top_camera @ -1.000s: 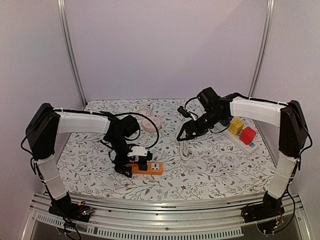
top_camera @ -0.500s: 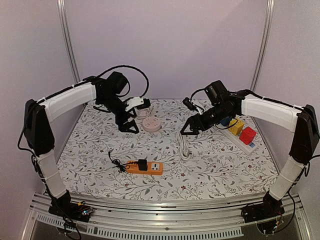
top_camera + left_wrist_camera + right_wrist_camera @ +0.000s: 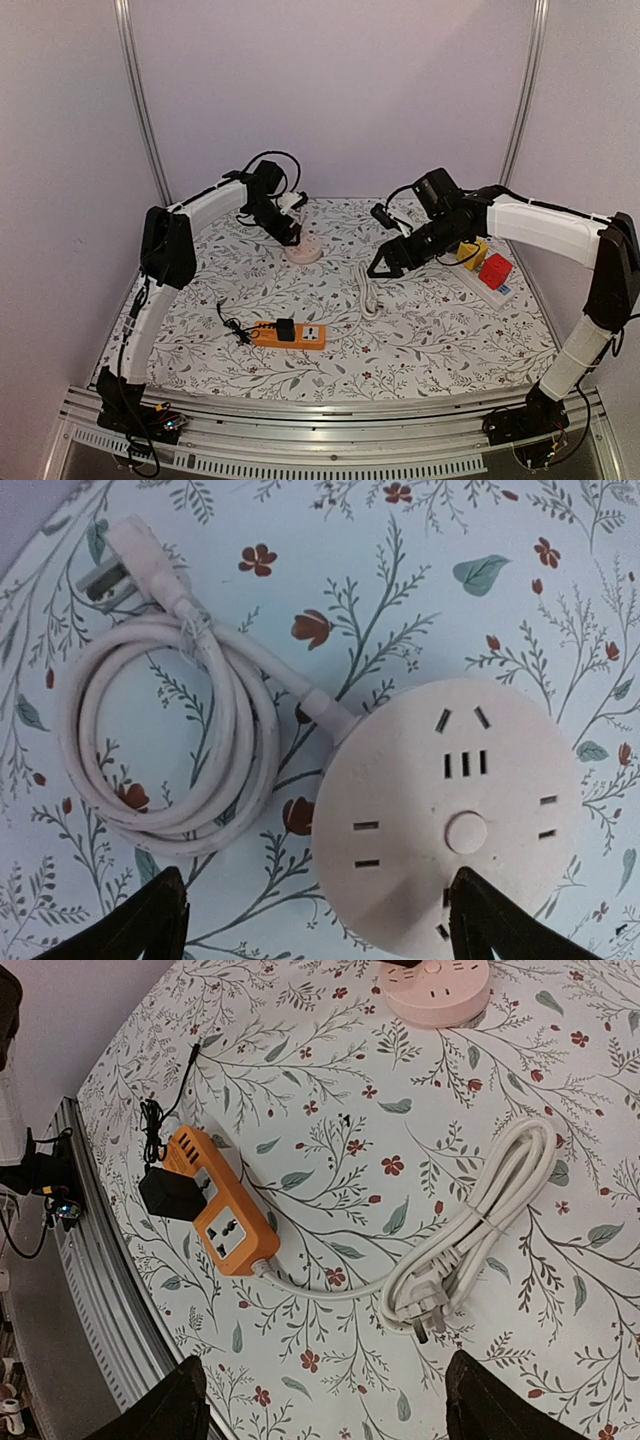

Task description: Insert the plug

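Orange power strip (image 3: 300, 334) lies near the front of the flowered tablecloth (image 3: 440, 340). The black plug adapter (image 3: 286, 328) sits in the socket at its middle, and a thin black wire (image 3: 232, 328) is bunched just beside the strip's left end. From the strip a white cable goes to a coiled bundle (image 3: 368, 290) in the middle of the table.

The right gripper (image 3: 385, 265) hangs above the table near this bundle. In its wrist view the two fingers (image 3: 190, 1400) stand spread apart with nothing between them.

The left gripper (image 3: 290, 232) is at the far side, over a pale pink round socket hub (image 3: 303, 250). Its fingers (image 3: 160, 920) are also wide apart and pinch nothing. The hub's own white cord (image 3: 165, 750) is coiled beside it.

At the right edge lies a white power strip (image 3: 505, 295) carrying a yellow block (image 3: 472, 252) and a red block (image 3: 494, 270).
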Robot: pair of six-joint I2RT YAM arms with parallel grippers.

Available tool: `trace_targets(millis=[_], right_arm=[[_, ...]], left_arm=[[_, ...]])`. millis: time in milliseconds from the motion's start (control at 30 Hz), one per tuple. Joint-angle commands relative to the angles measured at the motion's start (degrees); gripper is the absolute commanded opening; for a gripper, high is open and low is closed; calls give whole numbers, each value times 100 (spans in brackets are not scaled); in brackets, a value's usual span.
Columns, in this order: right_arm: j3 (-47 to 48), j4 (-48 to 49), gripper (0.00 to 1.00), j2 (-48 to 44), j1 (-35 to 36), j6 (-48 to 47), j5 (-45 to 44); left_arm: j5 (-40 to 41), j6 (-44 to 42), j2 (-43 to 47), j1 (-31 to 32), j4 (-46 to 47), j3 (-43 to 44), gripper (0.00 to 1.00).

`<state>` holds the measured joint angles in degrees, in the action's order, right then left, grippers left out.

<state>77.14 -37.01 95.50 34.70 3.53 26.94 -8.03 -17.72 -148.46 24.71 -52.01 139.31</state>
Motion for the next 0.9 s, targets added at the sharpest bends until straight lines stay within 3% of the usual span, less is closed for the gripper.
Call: trace_targets(millis=[0, 133, 300, 533, 767, 867], right_arm=[[-94, -59, 80, -73, -13, -27, -80], [-116, -86, 80, -50, -15, 5, -76], [-121, -77, 80, -43, -15, 41, -49], [-126, -65, 80, -73, -11, 95, -22], [-289, -6, 80, -161, -13, 196, -129], [-295, 31, 80, -194, -16, 418, -554]], left_arm=[[-39, 583, -338, -34, -99, 220, 90], [-323, 689, -489, -36, -148, 182, 85], [-1538, 380, -469, 88, -441, -167, 74], [-1825, -350, -533, 532, -967, -230, 62], [-1759, -1134, -153, 1191, -1107, -639, 64], [-1786, -1301, 37, 1557, -1159, -717, 67]])
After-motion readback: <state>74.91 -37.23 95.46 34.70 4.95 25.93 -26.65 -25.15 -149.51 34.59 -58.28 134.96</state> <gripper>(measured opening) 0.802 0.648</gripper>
